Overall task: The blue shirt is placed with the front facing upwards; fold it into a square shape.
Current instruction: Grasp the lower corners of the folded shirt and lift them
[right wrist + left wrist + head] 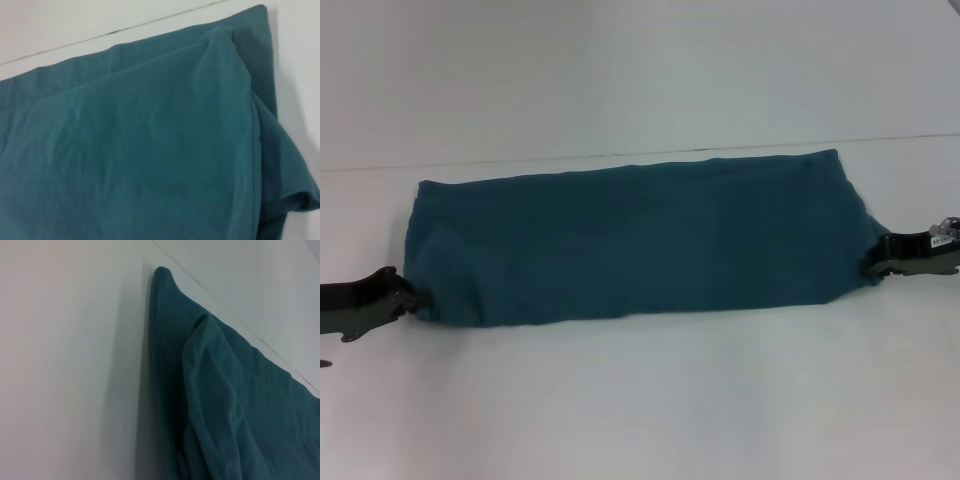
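Observation:
The blue shirt (630, 240) lies on the white table as a long band folded across, plain teal side up, with no lettering showing. My left gripper (412, 298) sits low at the band's front left corner, its fingers still closing on the cloth. At the front right corner my right gripper (870, 266) is still closing on the edge in the same way. In the left wrist view the blue shirt (220, 400) shows layered folds rising toward the camera. Seen from the right wrist, the blue shirt (150, 140) fills the frame, with a lifted flap at its corner. Neither wrist view shows fingers.
The white table (640, 400) runs on in front of the shirt and to both sides. A thin seam line (900, 137) crosses the surface just behind the shirt's far edge.

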Robot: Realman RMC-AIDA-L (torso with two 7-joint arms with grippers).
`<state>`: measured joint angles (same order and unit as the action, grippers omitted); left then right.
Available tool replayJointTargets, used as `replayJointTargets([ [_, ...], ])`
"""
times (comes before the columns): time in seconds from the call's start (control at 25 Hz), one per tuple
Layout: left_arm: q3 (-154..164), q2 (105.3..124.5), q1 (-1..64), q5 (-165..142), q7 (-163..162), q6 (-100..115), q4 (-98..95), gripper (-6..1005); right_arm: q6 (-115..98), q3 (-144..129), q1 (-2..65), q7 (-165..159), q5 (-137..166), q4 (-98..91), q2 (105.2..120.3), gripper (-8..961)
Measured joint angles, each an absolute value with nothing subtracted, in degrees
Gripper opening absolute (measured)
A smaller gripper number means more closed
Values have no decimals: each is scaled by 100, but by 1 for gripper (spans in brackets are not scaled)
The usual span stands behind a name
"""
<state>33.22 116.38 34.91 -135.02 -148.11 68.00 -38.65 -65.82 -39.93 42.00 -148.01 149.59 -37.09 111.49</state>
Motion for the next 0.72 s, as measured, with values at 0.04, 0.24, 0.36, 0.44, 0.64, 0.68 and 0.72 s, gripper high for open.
replayJointTargets([
  [0.04, 3323, 11638, 3491, -13504, -14812, 6803, -3869, 164, -6593, -3991, 4199, -14801, 14959, -3709, 11146, 243],
  [0.24, 3323, 11623, 3486, -13508, -14815, 6887, -3881, 81, -6710, -3988, 4197, -14801, 14959, -3713, 11123, 95],
  [0.36, 3323, 11613, 3481, -13584, -14826, 7041, -3901, 41, -6853, -3988, 4186, -14801, 14960, -3718, 11087, 45],
  [0.44, 3317, 11607, 3473, -13725, -14867, 7155, -3962, 14, -6982, -3988, 4172, -14799, 14960, -3732, 11065, 44],
  [0.64, 3271, 11648, 3277, -13806, -14960, 7511, -4278, 24, -7320, -3990, 4121, -14799, 14971, -3833, 11046, 41],
  [0.68, 3266, 11674, 3200, -13794, -14983, 7600, -4398, 26, -7386, -3991, 4107, -14799, 14971, -3864, 11049, 41],
  [0.72, 3264, 11715, 3117, -13788, -15010, 7708, -4545, 28, -7464, -3991, 4090, -14800, 14968, -3908, 11057, 40],
])
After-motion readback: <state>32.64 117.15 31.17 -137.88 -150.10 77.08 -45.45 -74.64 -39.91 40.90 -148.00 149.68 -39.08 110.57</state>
